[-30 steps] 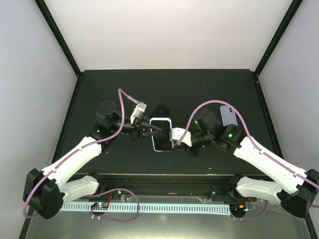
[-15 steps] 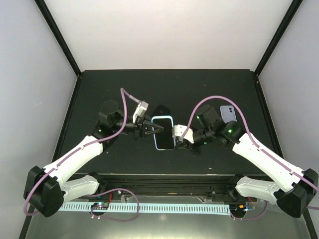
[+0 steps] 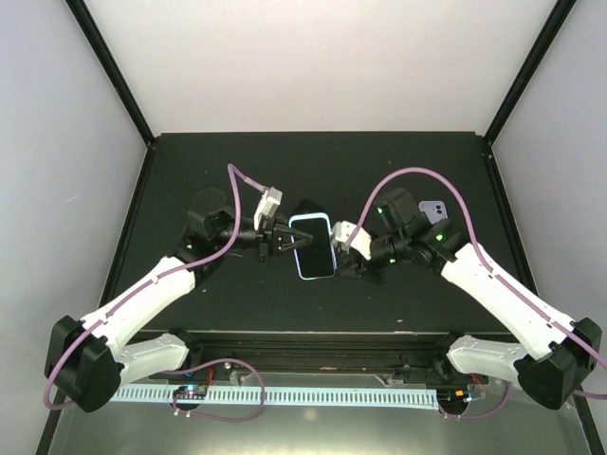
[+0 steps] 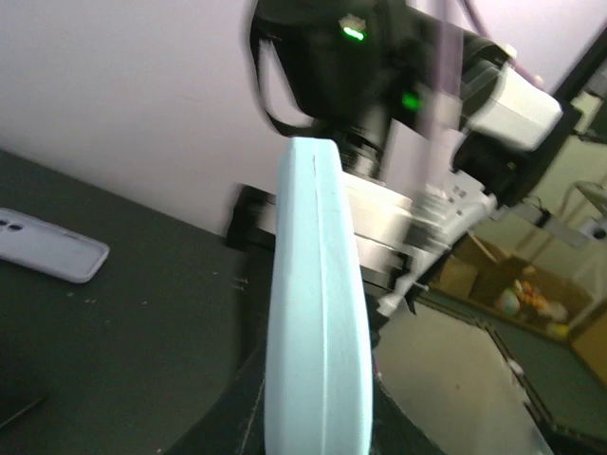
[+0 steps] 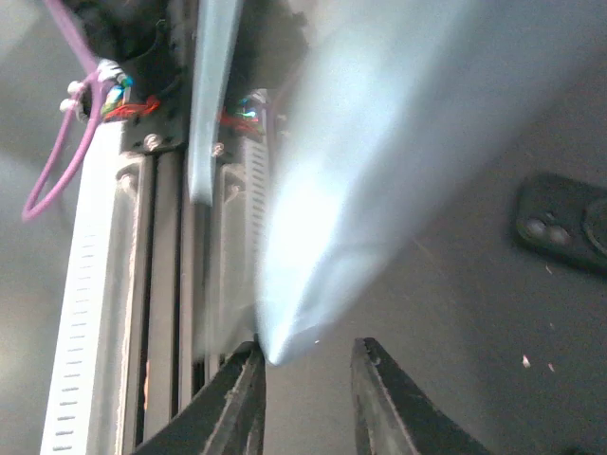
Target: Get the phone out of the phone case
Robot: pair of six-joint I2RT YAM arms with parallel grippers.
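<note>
**Two grippers on one handset:** your arms meet at the phone over the middle of the black table. The phone sits in its pale blue phone case, tilted, with the screen toward the overhead camera.

Your left gripper is at its left edge. The left wrist view shows the case edge-on and dead centre. Dark finger shapes flank it at the bottom of the frame, cut off and hard to separate from the table, so the grip reads as clamped on the case.

Your right gripper is at the opposite edge. Its fingers stand apart with the case's blurred blue corner in the gap, and you cannot tell whether they press on it.

A black device lies just behind the held phone, mostly hidden by it from above. A lavender phone is half covered by the right arm. Blur smears the case in the right wrist view, and no brand or label is legible in any view.
</note>
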